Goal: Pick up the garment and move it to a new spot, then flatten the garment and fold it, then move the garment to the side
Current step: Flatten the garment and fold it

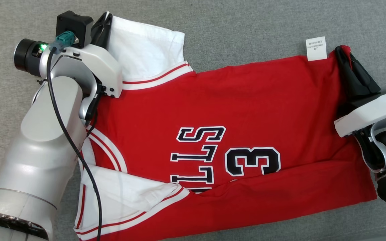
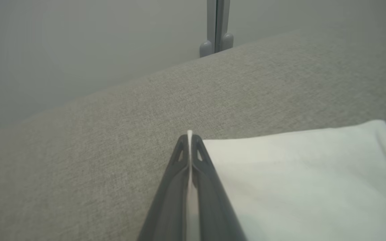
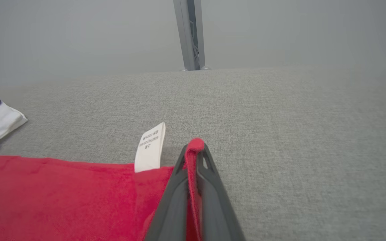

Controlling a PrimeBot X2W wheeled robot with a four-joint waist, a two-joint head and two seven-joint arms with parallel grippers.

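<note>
The red garment [image 1: 233,100] lies spread on the grey table [image 1: 246,30], with its white sleeves toward the robot's left and the near edge folded over the lettering [image 1: 196,157]. The left gripper [image 2: 189,139] has its jaws pressed together on the edge of the far sleeve [image 1: 146,43]. The right gripper [image 3: 194,149] holds the far hem corner in its jaws, beside a white label [image 3: 150,147]. Beyond both, bare table runs to its far edge.

The left gripper [image 2: 189,139] rises from the bottom edge with its two dark fingers pressed together on a thin white edge of the garment [image 2: 297,180]. The garment's white cloth spreads flat to the lower right. It lies on a grey woven surface [image 2: 112,134], beyond which a pale upright post [image 2: 215,26] stands against a plain grey wall [image 2: 62,43].
</note>
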